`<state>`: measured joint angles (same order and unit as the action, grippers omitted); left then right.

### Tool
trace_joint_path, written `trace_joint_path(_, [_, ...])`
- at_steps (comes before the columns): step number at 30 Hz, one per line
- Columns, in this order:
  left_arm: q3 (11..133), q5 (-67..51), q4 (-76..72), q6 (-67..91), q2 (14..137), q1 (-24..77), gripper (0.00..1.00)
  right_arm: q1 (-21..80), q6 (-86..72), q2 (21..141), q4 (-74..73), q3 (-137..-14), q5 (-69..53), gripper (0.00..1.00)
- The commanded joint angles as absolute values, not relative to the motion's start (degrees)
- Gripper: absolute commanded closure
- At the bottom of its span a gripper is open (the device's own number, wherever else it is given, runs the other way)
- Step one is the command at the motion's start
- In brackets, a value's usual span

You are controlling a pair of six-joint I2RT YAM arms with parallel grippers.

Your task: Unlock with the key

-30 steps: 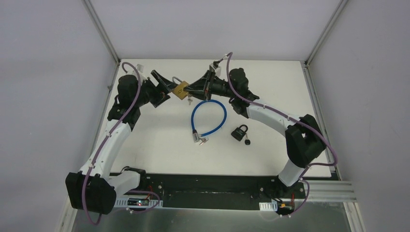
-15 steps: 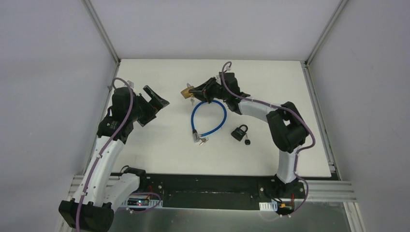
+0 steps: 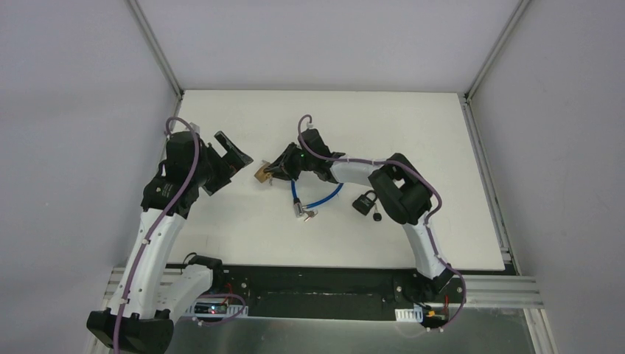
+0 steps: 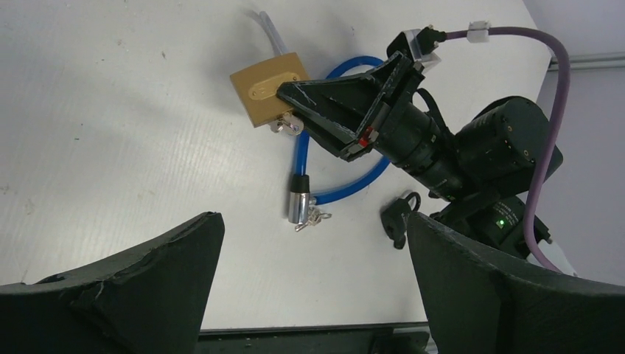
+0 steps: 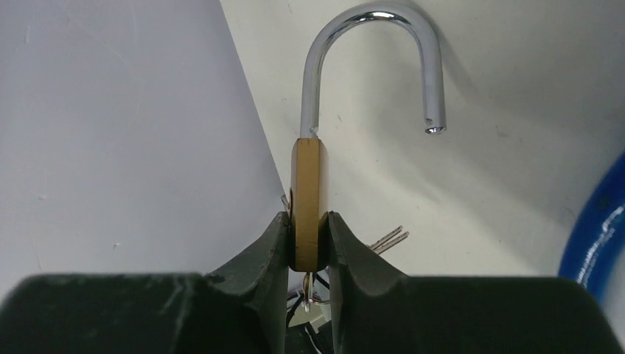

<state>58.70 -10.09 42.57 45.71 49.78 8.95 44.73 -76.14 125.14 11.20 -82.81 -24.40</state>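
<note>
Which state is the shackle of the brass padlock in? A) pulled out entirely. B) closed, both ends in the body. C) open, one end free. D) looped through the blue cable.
C: in the right wrist view one end of the shackle hangs free above the brass padlock, which sits clamped in the jaws of the right gripper.

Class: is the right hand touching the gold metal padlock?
Touching. The right wrist view shows the right hand clamping the gold metal padlock by its sides.

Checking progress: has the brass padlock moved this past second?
Yes. The brass padlock came nearer and leftward, from beyond the blue cable lock to its left side.
</note>
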Motion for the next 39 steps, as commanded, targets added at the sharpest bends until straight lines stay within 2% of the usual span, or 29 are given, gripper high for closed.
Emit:
trace_joint_path(1, [60.8,-9.0,43.5,43.7,50.7,8.9,0.01,45.7,-75.2,126.7,14.3,-88.9,-24.5,0.97])
trace_joint_path(5, [61.0,-9.4,43.7,43.3,51.9,8.9,0.01,46.2,-73.8,130.6,11.3,-93.2,-24.2,0.89])
trace_joint_path(14, [61.1,-9.2,44.4,42.6,52.8,8.9,0.01,45.8,-71.3,136.4,6.8,-100.7,-23.6,0.78])
trace_joint_path(17, [61.1,-8.8,44.7,42.5,53.0,8.9,0.01,44.7,-68.7,139.1,2.0,-106.5,-25.2,0.74])
trace_joint_path(19, [61.2,-8.8,44.8,42.4,53.3,8.9,0.01,43.9,-67.7,139.3,0.9,-107.4,-25.0,0.63])
trace_joint_path(21, [61.3,-8.6,45.1,42.2,53.5,8.9,0.01,43.1,-66.0,139.4,-2.3,-108.7,-25.2,0.46])
trace_joint_path(24, [61.3,-8.3,45.3,42.4,53.8,8.9,0.01,42.0,-62.0,138.6,-6.6,-109.5,-24.7,0.32])
trace_joint_path(28, [61.5,-8.2,45.8,42.6,55.3,8.8,0.01,40.3,-55.1,134.2,-10.7,-107.8,-22.0,0.29])
trace_joint_path(33, [61.6,-10.6,46.1,42.0,58.1,8.8,0.01,38.2,-46.5,122.4,-14.1,-98.8,-15.0,0.26])
trace_joint_path(37, [61.4,-12.8,45.9,40.8,60.5,8.8,0.02,38.1,-40.4,111.9,-21.0,-90.8,-7.4,0.27])
trace_joint_path(39, [61.4,-14.1,45.8,39.9,61.6,8.8,0.04,38.1,-38.0,107.4,-23.6,-86.2,-5.6,0.32])
